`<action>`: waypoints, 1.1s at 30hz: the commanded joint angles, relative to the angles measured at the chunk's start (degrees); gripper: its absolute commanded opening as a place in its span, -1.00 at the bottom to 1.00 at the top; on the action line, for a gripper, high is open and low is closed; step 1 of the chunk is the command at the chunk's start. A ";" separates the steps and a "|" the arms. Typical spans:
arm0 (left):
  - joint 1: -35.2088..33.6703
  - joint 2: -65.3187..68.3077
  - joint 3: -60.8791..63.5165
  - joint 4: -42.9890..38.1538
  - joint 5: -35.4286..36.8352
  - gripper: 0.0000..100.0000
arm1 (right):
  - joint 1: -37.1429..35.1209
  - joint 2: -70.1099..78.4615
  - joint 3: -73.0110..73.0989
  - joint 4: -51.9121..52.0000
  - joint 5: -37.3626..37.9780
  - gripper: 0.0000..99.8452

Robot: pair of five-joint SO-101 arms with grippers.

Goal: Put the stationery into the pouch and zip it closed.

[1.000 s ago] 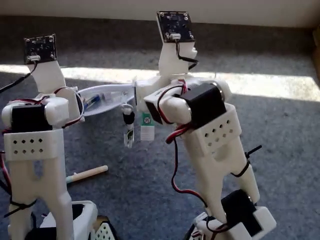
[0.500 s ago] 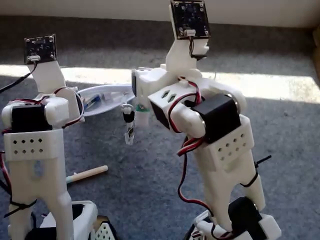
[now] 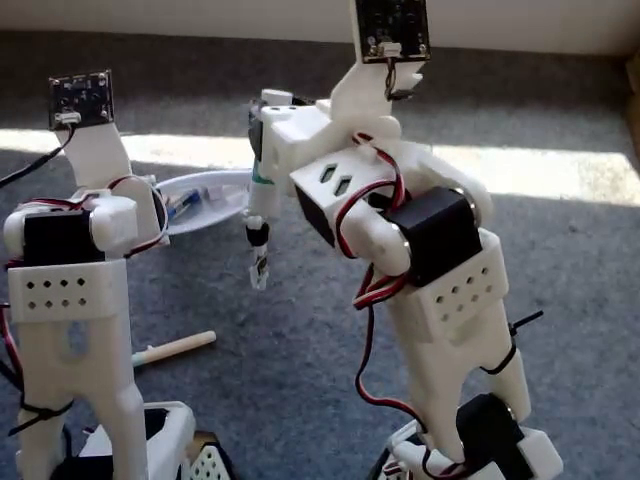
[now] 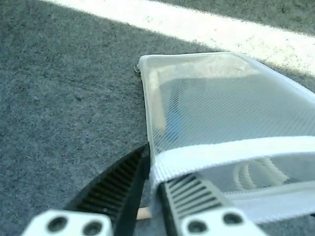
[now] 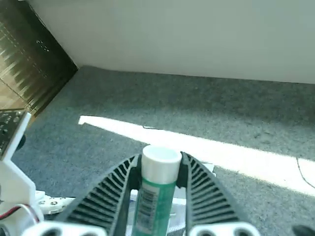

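My left gripper [image 4: 153, 173] is shut on the white band at the edge of the clear mesh pouch [image 4: 221, 108], which it holds up over the grey carpet with a blue item [image 4: 172, 123] inside. In the high view the pouch [image 3: 205, 195] is beside the left arm [image 3: 100, 220]. A green glue stick [image 5: 150, 196] with a white cap stands upright between the fingers of my right gripper [image 5: 160, 160], which is shut on it. From above, that gripper [image 3: 260, 170] hangs over the carpet just right of the pouch.
A short black-and-white pen-like thing [image 3: 258, 250] hangs from the right end of the pouch, below the right gripper. A pale wooden pencil [image 3: 175, 348] lies near the left arm's base. A sunlit strip [image 3: 540, 170] crosses the carpet, with a wall behind it.
The right arm has lifted the glue stick from well above the carpet, further up and slightly left towards the pouch. The left arm and pouch have stayed put.
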 commanded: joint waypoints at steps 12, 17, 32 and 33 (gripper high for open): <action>1.01 -1.36 -0.48 -0.09 -0.35 -0.98 | 0.31 -1.80 6.55 -15.60 0.18 -0.87; -1.01 -1.36 -0.48 0.00 -0.35 -0.98 | 0.31 -2.24 13.85 -22.99 0.18 -0.87; -2.24 -1.36 -0.40 0.18 -0.35 -0.98 | 0.31 -2.07 15.25 -26.07 0.18 -0.87; -2.24 -1.36 -0.40 0.18 -0.35 -0.98 | 0.31 -1.98 15.25 -26.42 0.18 -0.87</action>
